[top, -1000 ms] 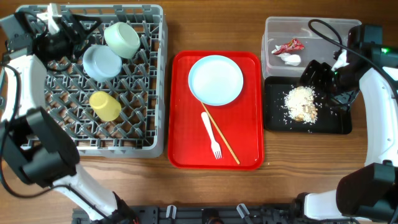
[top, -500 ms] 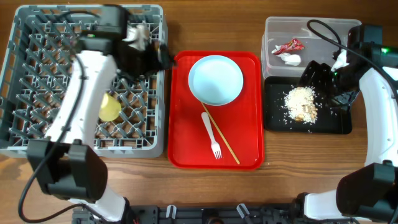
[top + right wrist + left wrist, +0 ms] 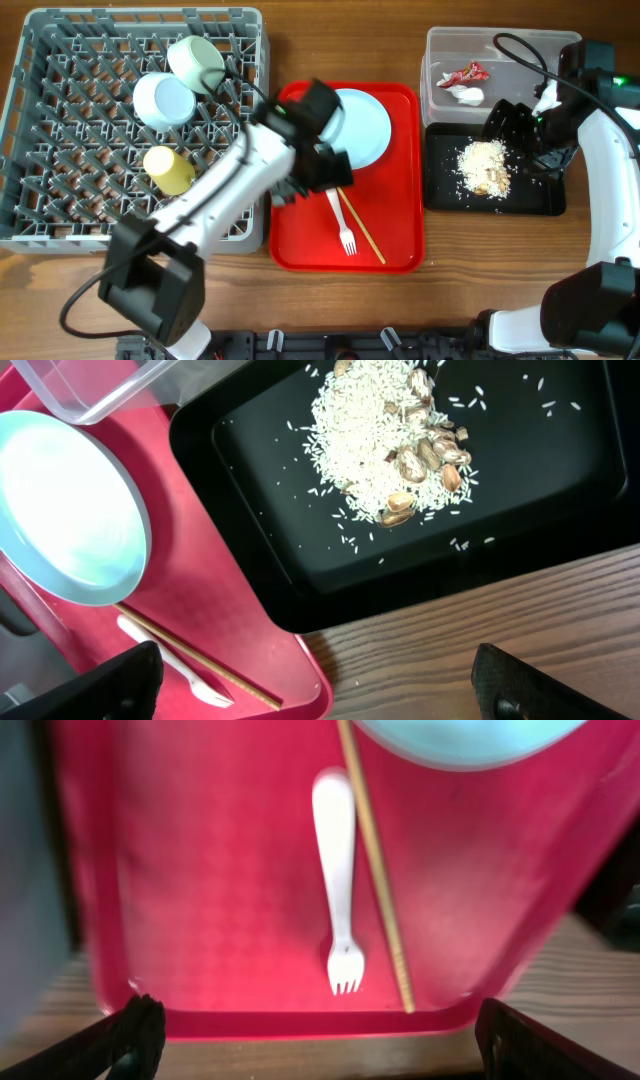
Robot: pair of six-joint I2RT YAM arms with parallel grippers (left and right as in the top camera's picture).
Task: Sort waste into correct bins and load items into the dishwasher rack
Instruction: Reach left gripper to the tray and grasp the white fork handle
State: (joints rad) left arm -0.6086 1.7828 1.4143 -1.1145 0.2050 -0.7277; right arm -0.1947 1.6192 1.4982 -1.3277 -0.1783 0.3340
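The grey rack holds two pale bowls and a yellow cup. The pale-blue plate, white fork and chopstick lie on the red tray. My left gripper hovers open and empty over that tray, above the fork and chopstick. The clear tub holds the red wrapper and white tissue. The black tray holds the food scraps. My right gripper is open and empty above it.
My left arm crosses from the table's front over the rack's right edge and hides part of the plate. In the right wrist view the black tray lies tight against the red tray, with bare wood in front.
My left arm has swung from the rack's far left corner rightward to over the red tray, uncovering the bowls and cup in the rack. The right arm has not moved.
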